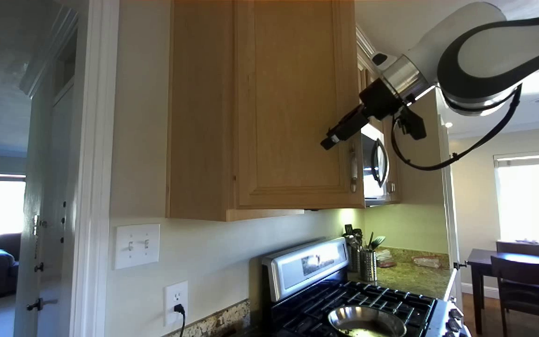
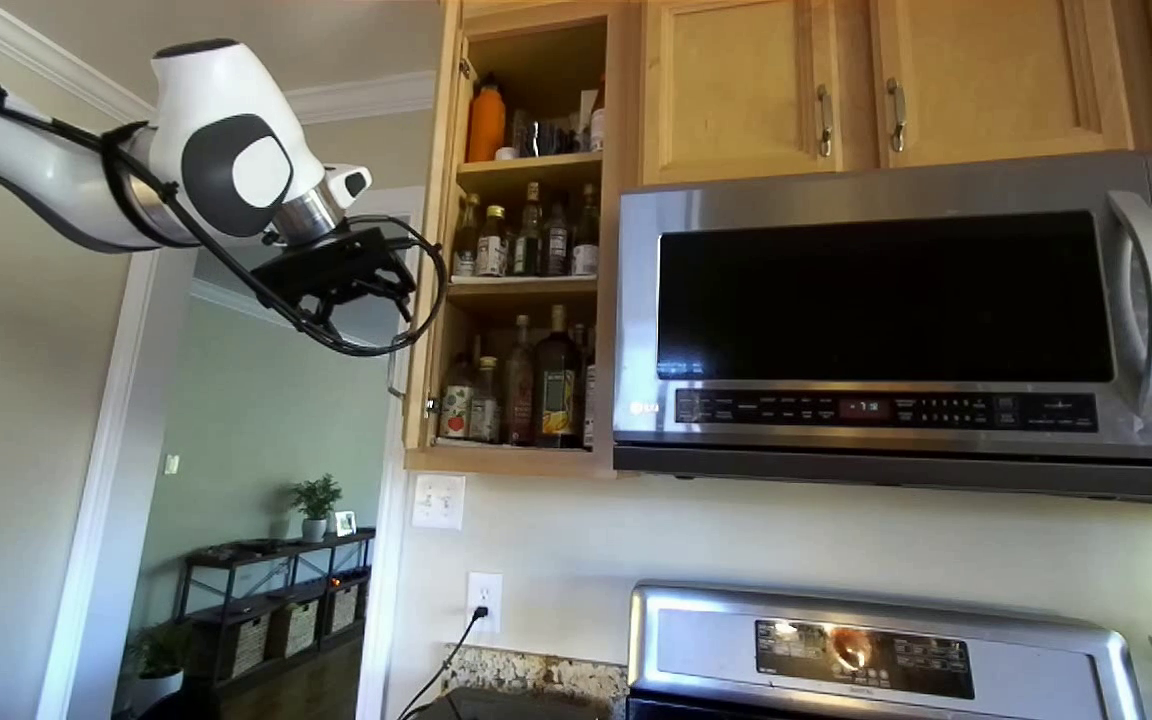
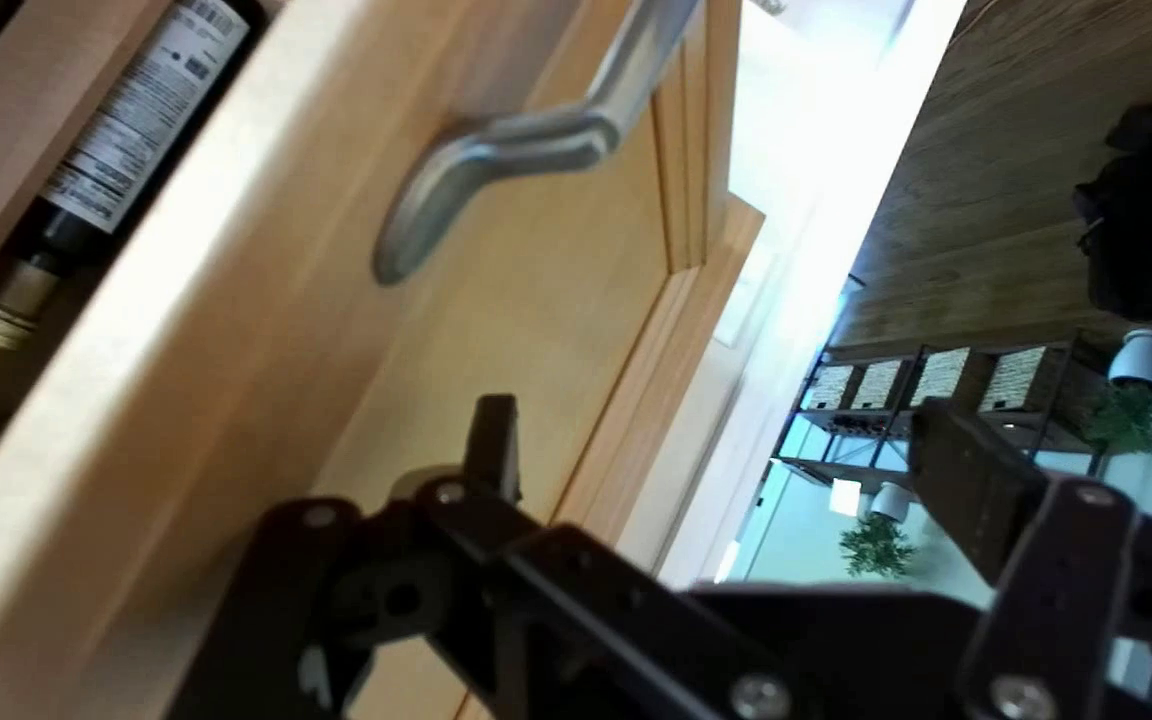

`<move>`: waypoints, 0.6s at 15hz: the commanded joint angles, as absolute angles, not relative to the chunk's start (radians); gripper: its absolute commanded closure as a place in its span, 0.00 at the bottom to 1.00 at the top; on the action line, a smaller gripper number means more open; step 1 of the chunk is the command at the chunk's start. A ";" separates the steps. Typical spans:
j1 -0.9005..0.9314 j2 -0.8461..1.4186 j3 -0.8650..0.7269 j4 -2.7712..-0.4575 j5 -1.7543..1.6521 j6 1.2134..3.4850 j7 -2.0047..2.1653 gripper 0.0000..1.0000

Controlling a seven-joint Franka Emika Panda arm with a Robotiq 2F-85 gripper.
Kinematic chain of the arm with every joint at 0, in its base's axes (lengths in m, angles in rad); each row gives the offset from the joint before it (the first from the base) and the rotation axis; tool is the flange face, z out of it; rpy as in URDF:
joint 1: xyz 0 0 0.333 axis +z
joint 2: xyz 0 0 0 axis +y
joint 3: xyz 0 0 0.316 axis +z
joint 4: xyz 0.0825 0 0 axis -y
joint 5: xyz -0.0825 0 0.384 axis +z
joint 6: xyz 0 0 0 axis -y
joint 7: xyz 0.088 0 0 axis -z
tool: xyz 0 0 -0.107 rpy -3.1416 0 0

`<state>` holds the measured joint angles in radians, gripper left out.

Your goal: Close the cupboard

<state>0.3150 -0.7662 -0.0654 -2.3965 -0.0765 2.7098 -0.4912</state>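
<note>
The cupboard [image 2: 622, 130] is a tan wood wall cabinet and stands open. Its door [image 2: 418, 425] is swung out on the left side, seen nearly edge-on. In an exterior view the door's outer face [image 1: 293, 103] shows, with the silver bar handle [image 1: 353, 168] at its far edge. My gripper [image 1: 330, 140] is in front of that outer face, above the handle's level. In the wrist view my gripper [image 3: 716, 425] has its fingers wide apart and empty. One finger is before the door panel [image 3: 516, 320], below the handle [image 3: 536, 140] in the picture; whether it touches is unclear.
Several bottles [image 2: 557, 380] stand on the cupboard shelves. The microwave [image 2: 886, 300] is beside the cupboard, over the stove [image 1: 307, 267] with a pan [image 1: 365, 320]. A white doorway frame [image 1: 96, 187] is near the cupboard. A cable [image 1: 438, 167] hangs from the arm.
</note>
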 commanded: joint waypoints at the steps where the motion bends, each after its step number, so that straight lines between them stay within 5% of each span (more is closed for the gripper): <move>1: 0.261 -0.721 -0.075 -2.337 -0.107 2.737 -0.473 0.00; 9: 0.164 -0.674 -0.149 -2.271 -0.127 2.730 -0.488 0.00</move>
<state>0.1894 -0.7046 -0.1148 -2.3001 -0.1091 2.7126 -0.4914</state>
